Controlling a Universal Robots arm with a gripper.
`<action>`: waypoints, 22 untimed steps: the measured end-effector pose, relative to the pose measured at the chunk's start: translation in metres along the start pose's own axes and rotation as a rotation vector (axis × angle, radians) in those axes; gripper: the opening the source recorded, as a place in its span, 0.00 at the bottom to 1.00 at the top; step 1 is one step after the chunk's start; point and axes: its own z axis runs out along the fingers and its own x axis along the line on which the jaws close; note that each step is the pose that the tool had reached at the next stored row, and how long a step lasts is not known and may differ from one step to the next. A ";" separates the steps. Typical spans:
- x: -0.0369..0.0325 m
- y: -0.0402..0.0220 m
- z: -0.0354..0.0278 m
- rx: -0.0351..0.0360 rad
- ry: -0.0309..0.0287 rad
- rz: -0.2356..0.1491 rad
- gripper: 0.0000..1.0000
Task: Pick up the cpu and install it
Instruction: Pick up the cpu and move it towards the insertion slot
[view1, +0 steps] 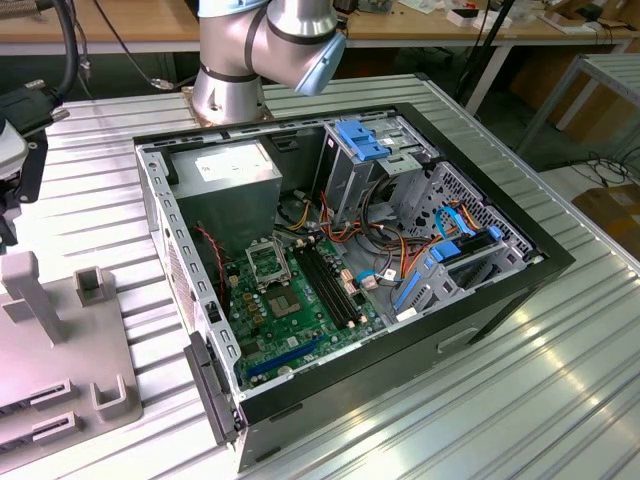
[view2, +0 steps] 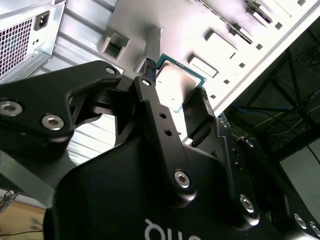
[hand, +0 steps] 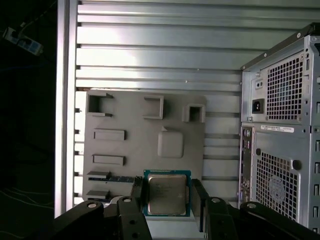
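Holding the cpu (hand: 166, 195) tight between its 2 fingers (hand: 136, 192), the end effector (hand: 167, 186) hangs over the grey tray (hand: 125, 115) on the ribbed metal surface (hand: 150, 50), beside the computer case (hand: 280, 140). The socket (view1: 268, 263) sits on the green board (view1: 290, 320) inside the case.

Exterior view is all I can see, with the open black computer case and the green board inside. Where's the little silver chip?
Observer: In the first wrist view, the small flat square silver-grey cpu sits between the black gripper's fingers.
Operator: Is it squeezed?
Observer: Yes, in both wrist views a finger presses on each of two opposite edges.
Operator: What's beyond it?
Observer: The flat grey plastic holder tray, lying on the ribbed metal table.
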 end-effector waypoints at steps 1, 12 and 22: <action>-0.0009 0.0000 0.0000 0.0000 0.0003 0.000 0.47; -0.0137 -0.0003 -0.0003 -0.0001 0.0035 0.000 0.47; -0.0256 -0.0007 -0.0006 -0.0003 0.0066 0.000 0.47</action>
